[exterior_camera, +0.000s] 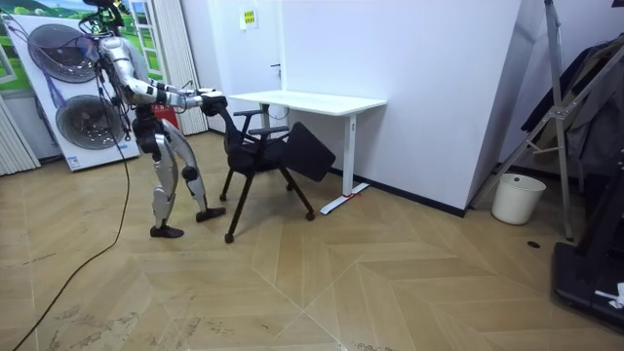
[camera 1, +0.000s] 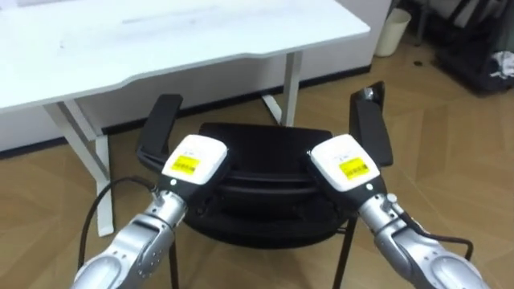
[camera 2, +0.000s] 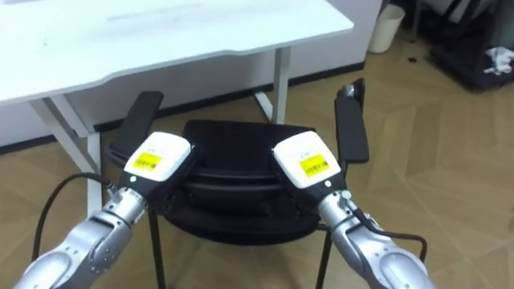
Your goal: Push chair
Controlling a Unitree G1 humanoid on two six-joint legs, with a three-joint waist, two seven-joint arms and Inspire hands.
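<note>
The left hand (camera 1: 195, 158) and right hand (camera 1: 344, 163) lie on top of the chair (camera 1: 265, 172) back. Their fingers are hidden over its far edge, so I cannot tell their grip. The push looks begun but unfinished, as the black chair, one armrest outside each hand, is just short of the desk (camera 1: 161, 40) beyond.

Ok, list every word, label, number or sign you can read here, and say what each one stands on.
Nothing here can be read.
Yellow label on the left hand: print too blurred to read.
Yellow label on the right hand: print too blurred to read.
Yellow sign on the white wall: too small to read.
</note>
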